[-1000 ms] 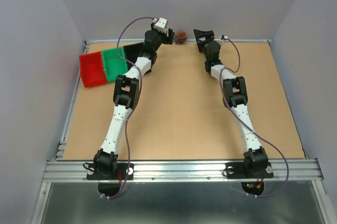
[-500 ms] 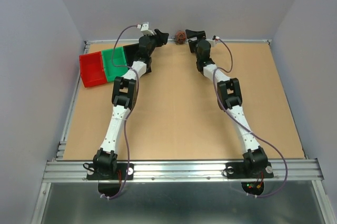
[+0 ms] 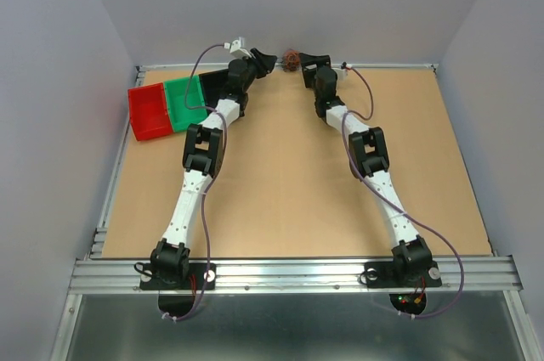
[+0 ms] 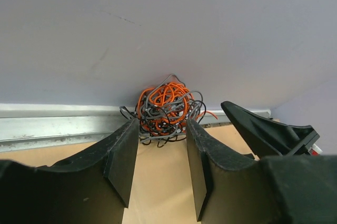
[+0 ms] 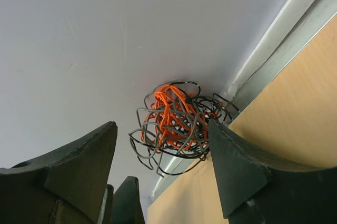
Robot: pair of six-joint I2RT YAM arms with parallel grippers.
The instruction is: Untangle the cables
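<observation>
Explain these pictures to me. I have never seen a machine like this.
Two robot arms are bolted at the near edge of a table. One picture looks down from above and behind them; the other two come from cameras on each wrist, so the dark wedges are each arm's own fingers. Both arms reach to the far wall, where a ball of orange, grey and black cables lies. The left tool and right tool are open on either side of it; nothing is held. A red bin and a green bin sit at the left.
</observation>
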